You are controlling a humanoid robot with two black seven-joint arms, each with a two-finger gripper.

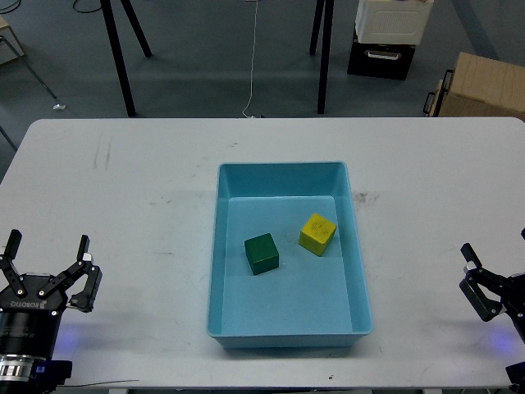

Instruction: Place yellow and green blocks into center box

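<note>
The light blue box (283, 167) sits at the middle of the white table (148, 172). A dark green block (262, 253) and a yellow block (317, 234) lie side by side on its floor, a little apart. My left gripper (47, 245) is low at the bottom left, open and empty, far left of the box. My right gripper (467, 272) is at the right edge, open and empty, to the right of the box.
Beyond the table's far edge stand black stand legs (324, 49), a white and black case (385, 37) and a wooden cabinet (484, 86) on the floor.
</note>
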